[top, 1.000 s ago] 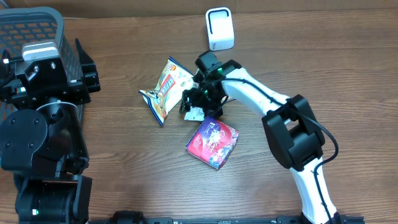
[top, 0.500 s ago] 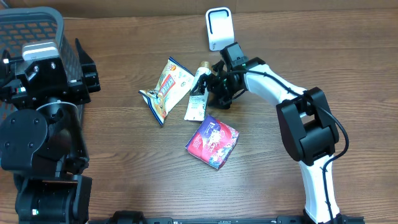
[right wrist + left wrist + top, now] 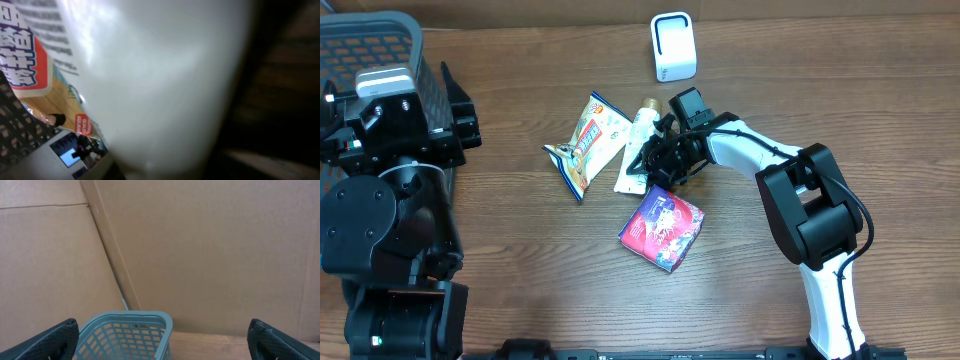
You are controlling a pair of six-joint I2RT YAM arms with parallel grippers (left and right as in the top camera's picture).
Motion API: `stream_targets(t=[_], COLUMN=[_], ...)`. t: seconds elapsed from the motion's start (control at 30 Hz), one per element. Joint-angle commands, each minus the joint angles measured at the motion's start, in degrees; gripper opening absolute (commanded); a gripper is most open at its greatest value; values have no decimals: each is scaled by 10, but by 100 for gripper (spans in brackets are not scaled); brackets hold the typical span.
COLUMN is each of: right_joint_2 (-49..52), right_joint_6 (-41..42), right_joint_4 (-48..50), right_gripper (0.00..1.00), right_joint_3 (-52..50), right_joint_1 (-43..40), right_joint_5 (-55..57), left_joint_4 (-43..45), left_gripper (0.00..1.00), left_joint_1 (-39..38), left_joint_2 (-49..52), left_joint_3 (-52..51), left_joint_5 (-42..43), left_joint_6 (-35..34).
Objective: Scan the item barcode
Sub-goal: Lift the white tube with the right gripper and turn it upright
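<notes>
The right gripper (image 3: 653,160) is down on the white tube (image 3: 638,132), which lies flat between the snack bag (image 3: 588,140) and purple box (image 3: 661,229). Can't tell if the jaws have actually clamped it. A shallow bite on that slick tube could let it slip or twist, hiding the barcode from the scanner (image 3: 672,46).

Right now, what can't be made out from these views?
Barcode on the white tube: too small overhead; right wrist view is blurred, too close.
Right gripper grip: jaws hidden under its own body overhead.
Basket contents: cut off by the left wrist view's bottom edge.
</notes>
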Motion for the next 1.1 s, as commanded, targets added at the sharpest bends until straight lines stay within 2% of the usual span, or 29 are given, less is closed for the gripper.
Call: stream_targets(t=[0.0,0.2,0.37,0.7,1.0,1.07], right_joint_2=[34,32,16,-73,-132,-139], right_joint_6=[-21,-61,-93,-201,-412,-438], right_joint_4=[-16,-18,-41,-105,-235,-253], right_gripper=[29,15,8,5,4,4], right_joint_3=[-33,-30,-29,-29,-28,-28], right_joint_1=[-1,-7,-24,-46,-46,-46], right_joint_5=[80,84,92,108,25,6], left_joint_4=[3,2,2,0,-2,-2], left_gripper=[100,100,100,100,100,100], left_joint_1=[4,4,4,4,4,4], left_joint_2=[-3,-3,-3,-3,-3,-3], left_joint_3=[-3,-3,-3,-3,-3,-3], left_joint_5=[5,5,5,5,5,6], left_joint_6=[0,0,0,0,0,0])
